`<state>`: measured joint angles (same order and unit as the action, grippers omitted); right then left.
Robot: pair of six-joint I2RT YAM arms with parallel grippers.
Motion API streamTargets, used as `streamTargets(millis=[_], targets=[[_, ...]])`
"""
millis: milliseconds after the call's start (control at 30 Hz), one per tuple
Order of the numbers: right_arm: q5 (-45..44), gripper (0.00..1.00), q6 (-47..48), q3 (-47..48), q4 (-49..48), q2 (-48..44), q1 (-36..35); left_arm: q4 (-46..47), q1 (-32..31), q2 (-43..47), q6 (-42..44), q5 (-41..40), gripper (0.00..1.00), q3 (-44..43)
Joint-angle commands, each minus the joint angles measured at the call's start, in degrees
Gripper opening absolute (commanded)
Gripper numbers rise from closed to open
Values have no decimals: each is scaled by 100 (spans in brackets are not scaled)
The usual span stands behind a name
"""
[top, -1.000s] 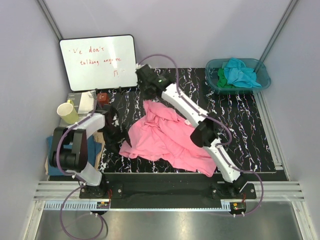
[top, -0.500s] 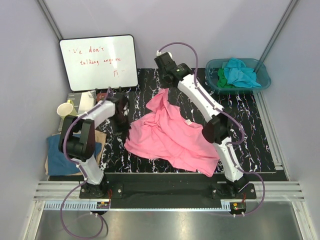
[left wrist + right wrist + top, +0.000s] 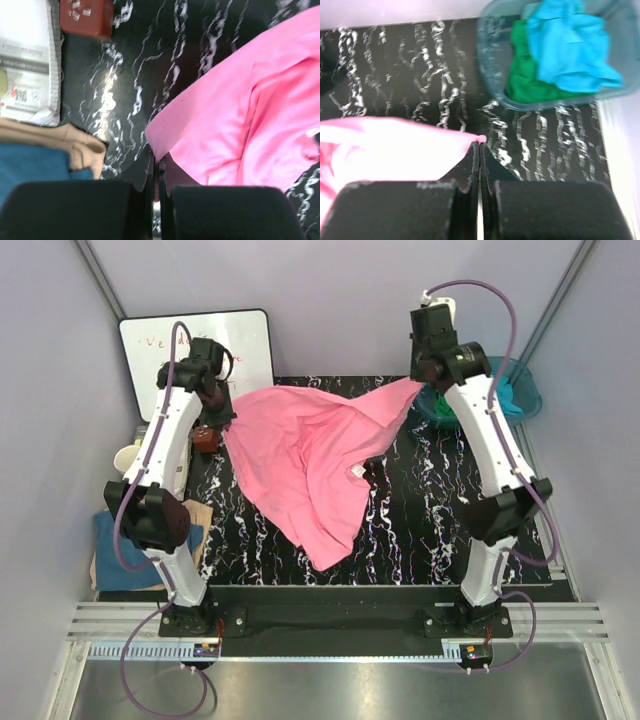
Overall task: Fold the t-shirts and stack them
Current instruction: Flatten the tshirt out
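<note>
A bright pink t-shirt [image 3: 300, 455] hangs stretched in the air above the black marbled mat [image 3: 430, 510], its lower end drooping toward the mat's front. My left gripper [image 3: 224, 422] is shut on its left corner, and the cloth [image 3: 235, 120] is pinched between the closed tips [image 3: 156, 161]. My right gripper [image 3: 418, 382] is shut on the opposite corner. In the right wrist view the pink cloth [image 3: 385, 145] runs off to the left from the closed tips [image 3: 480, 145]. A turquoise t-shirt [image 3: 570, 45] and a green t-shirt [image 3: 530, 82] lie crumpled in the teal basin [image 3: 492, 75].
The basin [image 3: 530, 395] sits at the mat's back right corner, partly behind the right arm. A whiteboard [image 3: 150, 350] leans at the back left. A red-brown box [image 3: 85, 17], a pale mug [image 3: 125, 458] and a blue cloth [image 3: 115, 550] on a tan one [image 3: 70, 142] lie left of the mat.
Both arms rose and spread apart, pulling the pink t-shirt from a crumpled heap on the mat into a stretched hanging sheet. The left gripper closed on its corner.
</note>
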<state>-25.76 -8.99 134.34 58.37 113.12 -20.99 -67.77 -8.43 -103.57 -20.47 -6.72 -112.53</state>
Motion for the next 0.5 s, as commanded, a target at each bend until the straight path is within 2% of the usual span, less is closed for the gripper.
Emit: streamTargets(millis=[0, 167, 267, 367, 467], targets=[[-438, 0, 56, -776, -71, -1079, 148, -360, -1, 248, 228, -417, 0, 440], [-842, 0, 187, -2338, -282, -2012, 279, -193, -1, 732, 289, -865, 0, 1162], [-606, 0, 213, -3051, -387, -2662, 465, -96, -1, 1110, 368, -1006, 0, 1488], [-860, 0, 346, -3327, -405, -3093, 561, -105, -1, 1383, 377, -1400, 0, 1515], [-659, 0, 354, -3056, -397, -3340, 605, -9, -1, 1673, 219, -1516, 0, 1304]])
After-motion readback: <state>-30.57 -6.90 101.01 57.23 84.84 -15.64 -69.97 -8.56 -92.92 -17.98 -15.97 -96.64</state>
